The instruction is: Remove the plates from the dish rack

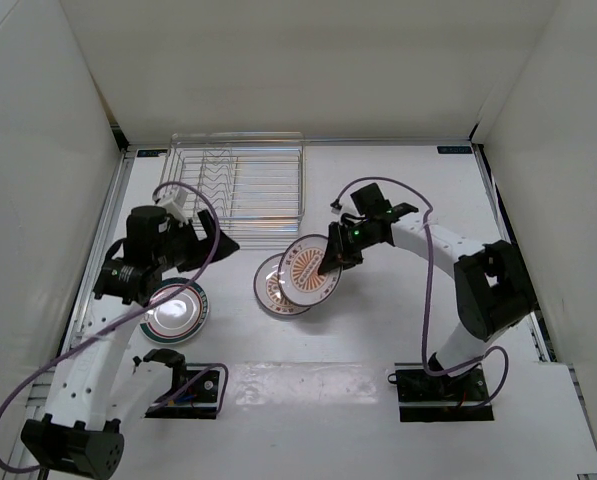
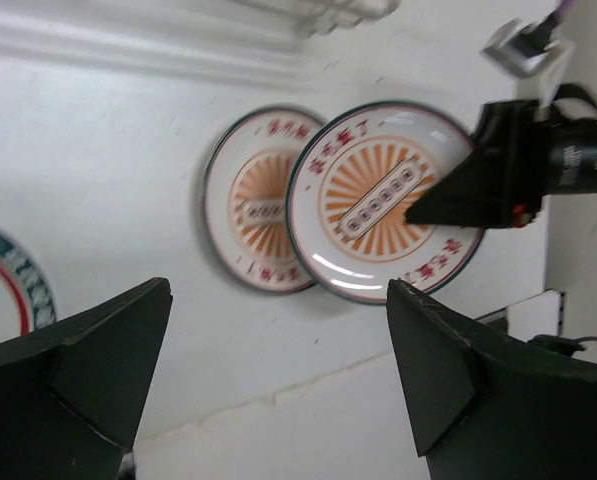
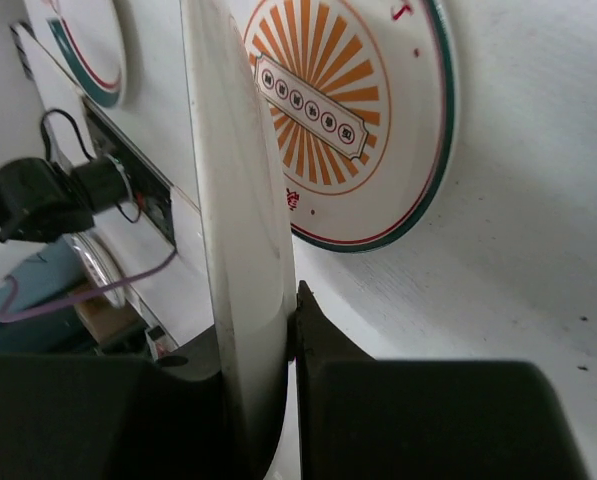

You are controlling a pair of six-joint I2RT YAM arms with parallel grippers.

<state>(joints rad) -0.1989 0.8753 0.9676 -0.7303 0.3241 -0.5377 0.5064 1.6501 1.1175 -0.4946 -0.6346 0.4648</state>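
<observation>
Edgewise, one plate (image 3: 240,200) sits clamped between the right fingers (image 3: 428,420).

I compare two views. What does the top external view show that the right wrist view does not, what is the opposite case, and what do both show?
Only the top external view: the dish rack, with no plate in it, and the left pincer. Only the right wrist view: the held plate seen edge-on, its rim clamped between the fingers of the right pincer. Both: the right pincer with this plate, the sunburst plate lying flat on the table, and the plain plate.
</observation>
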